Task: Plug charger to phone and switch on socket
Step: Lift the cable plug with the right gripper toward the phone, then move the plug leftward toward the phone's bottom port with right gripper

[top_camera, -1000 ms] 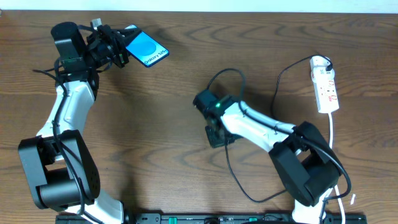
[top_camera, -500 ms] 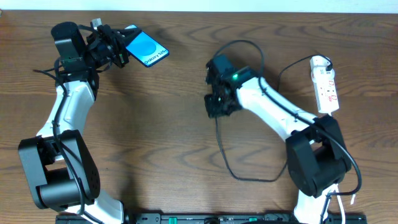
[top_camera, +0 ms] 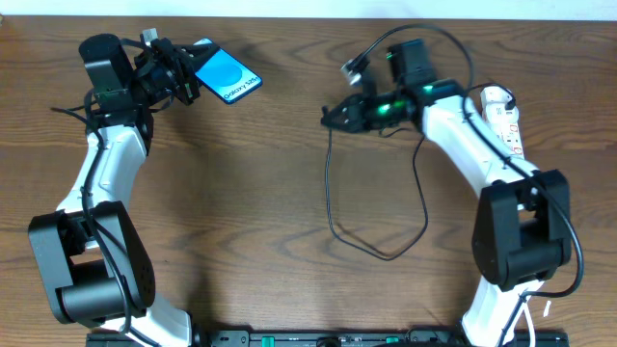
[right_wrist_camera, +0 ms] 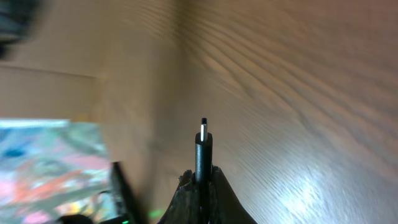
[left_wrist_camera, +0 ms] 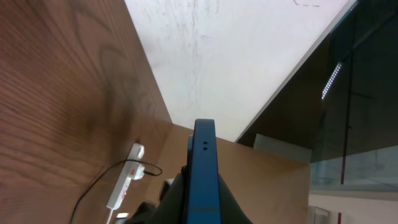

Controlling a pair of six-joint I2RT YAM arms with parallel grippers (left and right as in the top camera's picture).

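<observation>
The phone (top_camera: 226, 77), blue screen with dark text, is held up off the table at the far left by my left gripper (top_camera: 185, 82), which is shut on its lower end. In the left wrist view the phone (left_wrist_camera: 203, 168) shows edge-on between the fingers. My right gripper (top_camera: 333, 118) is shut on the charger plug tip (right_wrist_camera: 203, 144), which points up toward the far edge. The black charger cable (top_camera: 376, 253) loops down over the table. The white socket (top_camera: 504, 132) lies at the far right and also shows in the left wrist view (left_wrist_camera: 124, 185).
The wooden table (top_camera: 241, 222) fills the view. The socket's white cord (top_camera: 519, 207) runs down the right side behind the right arm. A black rail (top_camera: 318, 338) lies along the front edge.
My right arm has swung from the table's middle up toward the far edge, carrying the charger plug and dragging the cable loop along. The left arm and phone have not moved.
</observation>
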